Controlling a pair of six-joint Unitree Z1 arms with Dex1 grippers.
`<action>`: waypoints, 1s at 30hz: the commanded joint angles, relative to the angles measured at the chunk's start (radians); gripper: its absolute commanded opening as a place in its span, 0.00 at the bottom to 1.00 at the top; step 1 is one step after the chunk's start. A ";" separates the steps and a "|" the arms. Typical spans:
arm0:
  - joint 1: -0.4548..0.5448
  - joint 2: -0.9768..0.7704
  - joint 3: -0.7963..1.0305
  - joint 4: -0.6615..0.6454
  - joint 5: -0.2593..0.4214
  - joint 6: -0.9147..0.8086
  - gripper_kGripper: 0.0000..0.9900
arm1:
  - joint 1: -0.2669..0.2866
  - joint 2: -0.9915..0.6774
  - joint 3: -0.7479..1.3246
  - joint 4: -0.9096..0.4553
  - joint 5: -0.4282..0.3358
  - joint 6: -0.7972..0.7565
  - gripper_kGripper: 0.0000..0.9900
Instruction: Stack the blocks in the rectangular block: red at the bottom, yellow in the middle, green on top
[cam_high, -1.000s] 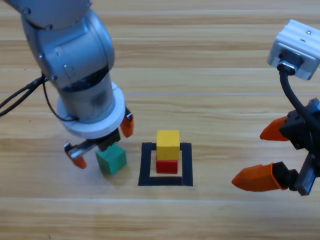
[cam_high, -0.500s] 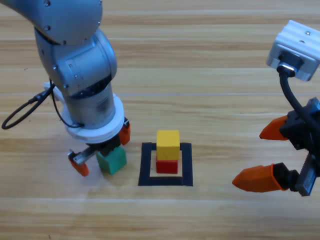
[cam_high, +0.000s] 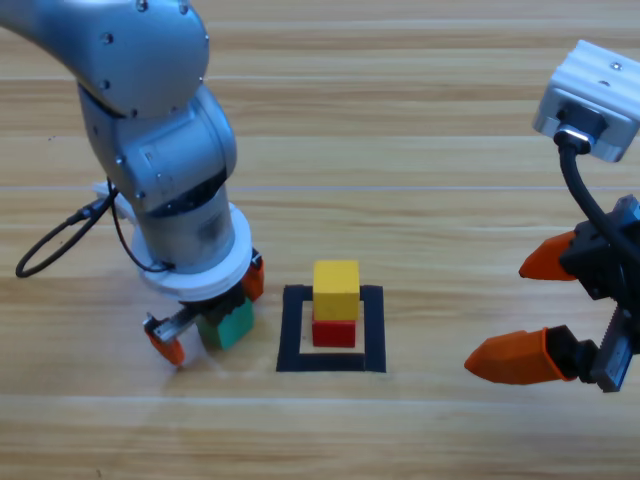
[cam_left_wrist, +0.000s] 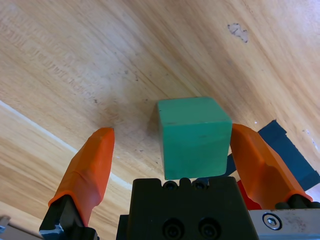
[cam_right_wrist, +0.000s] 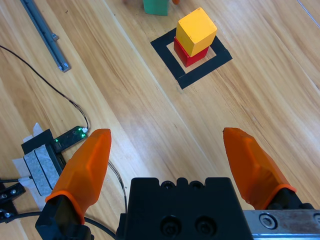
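The green cube (cam_high: 234, 325) sits on the wood just left of the rectangular block (cam_high: 373, 330), a black tape outline. My left gripper (cam_high: 210, 312) is open and straddles it. In the left wrist view the green cube (cam_left_wrist: 194, 136) lies between the jaws of the left gripper (cam_left_wrist: 170, 131), close against the right jaw and apart from the left one. Inside the outline the yellow cube (cam_high: 336, 289) rests on the red cube (cam_high: 334, 333). My right gripper (cam_high: 497, 316) waits open at the right edge. Its wrist view shows the yellow cube (cam_right_wrist: 197, 30), red cube (cam_right_wrist: 186, 56), green cube (cam_right_wrist: 156, 6) and the outline (cam_right_wrist: 169, 62) beyond the right gripper (cam_right_wrist: 167, 132).
A black cable (cam_high: 55, 250) loops off the left arm at the table's left. The right wrist view shows a metal rail (cam_right_wrist: 45, 35), a small board with a green light (cam_right_wrist: 67, 137) and thin wires on the wood.
My left gripper has come down and toward the table's front, so its jaws now flank the green cube. The cubes and the right arm have not moved.
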 joint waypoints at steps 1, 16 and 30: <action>0.016 0.044 0.043 -0.025 -0.012 -0.015 0.98 | -0.003 -0.046 0.008 -0.001 0.007 -0.007 1.00; 0.016 0.063 0.009 -0.035 -0.017 0.023 0.76 | -0.003 -0.043 0.011 -0.001 0.007 -0.007 1.00; 0.016 0.155 -0.358 0.259 0.068 0.325 0.12 | -0.003 -0.040 0.011 -0.001 0.001 -0.007 1.00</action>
